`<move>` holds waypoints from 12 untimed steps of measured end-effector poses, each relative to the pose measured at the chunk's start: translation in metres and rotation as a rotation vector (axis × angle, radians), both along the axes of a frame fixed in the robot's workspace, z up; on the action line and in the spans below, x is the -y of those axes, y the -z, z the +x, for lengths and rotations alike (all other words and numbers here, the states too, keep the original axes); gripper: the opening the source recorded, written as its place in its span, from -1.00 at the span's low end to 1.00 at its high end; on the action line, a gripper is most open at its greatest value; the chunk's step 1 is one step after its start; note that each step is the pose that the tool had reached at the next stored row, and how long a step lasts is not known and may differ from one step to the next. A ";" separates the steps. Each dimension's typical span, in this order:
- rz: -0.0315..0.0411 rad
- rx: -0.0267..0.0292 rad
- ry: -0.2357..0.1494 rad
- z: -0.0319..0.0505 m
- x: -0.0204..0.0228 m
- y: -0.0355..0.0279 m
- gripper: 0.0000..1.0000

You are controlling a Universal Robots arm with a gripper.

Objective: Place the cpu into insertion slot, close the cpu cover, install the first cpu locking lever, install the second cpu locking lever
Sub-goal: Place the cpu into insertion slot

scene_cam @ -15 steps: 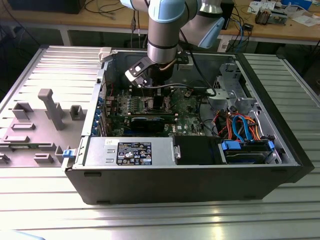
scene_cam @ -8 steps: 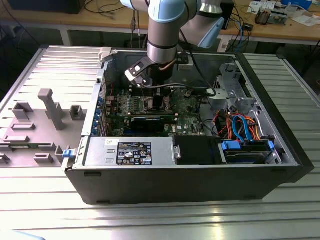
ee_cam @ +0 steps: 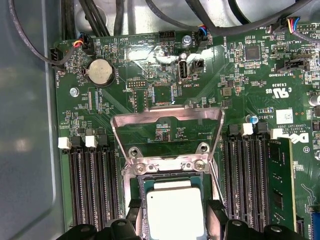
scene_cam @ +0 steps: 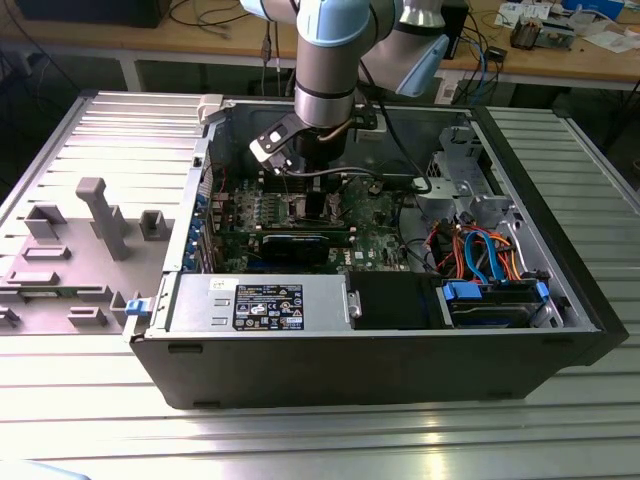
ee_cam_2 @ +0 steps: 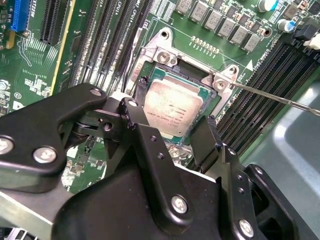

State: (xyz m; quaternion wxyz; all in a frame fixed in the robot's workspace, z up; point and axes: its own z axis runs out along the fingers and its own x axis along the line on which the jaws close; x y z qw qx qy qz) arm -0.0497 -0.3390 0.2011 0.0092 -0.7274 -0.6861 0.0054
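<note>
Exterior view: arm (scene_cam: 325, 75) reaching down into open computer case (scene_cam: 380, 340), wrist low over green circuit board (scene_cam: 375, 245).

Second wrist view: gripper (ee_cam_2: 175, 122) astride the cpu (ee_cam_2: 172, 106) — black fingers (ee_cam_2: 142, 107) spread to either side, close against opposite edges, grip or mere contact impossible to tell. Chip flat inside the insertion slot (ee_cam_2: 150, 75).

First wrist view: the cpu cover (ee_cam: 167, 120) swung up and open — hinged behind the socket, memory slots (ee_cam: 92, 185) flanking.

Ribbed metal table (scene_cam: 300, 440); cluttered wooden workbench (scene_cam: 560, 55) behind.
</note>
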 end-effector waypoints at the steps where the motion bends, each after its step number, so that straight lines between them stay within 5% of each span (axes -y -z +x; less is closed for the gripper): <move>1: 0.0000 0.0000 -0.002 0.0000 0.0000 0.0000 0.24; 12: 0.0001 0.0000 -0.008 0.0000 0.0000 0.0000 0.07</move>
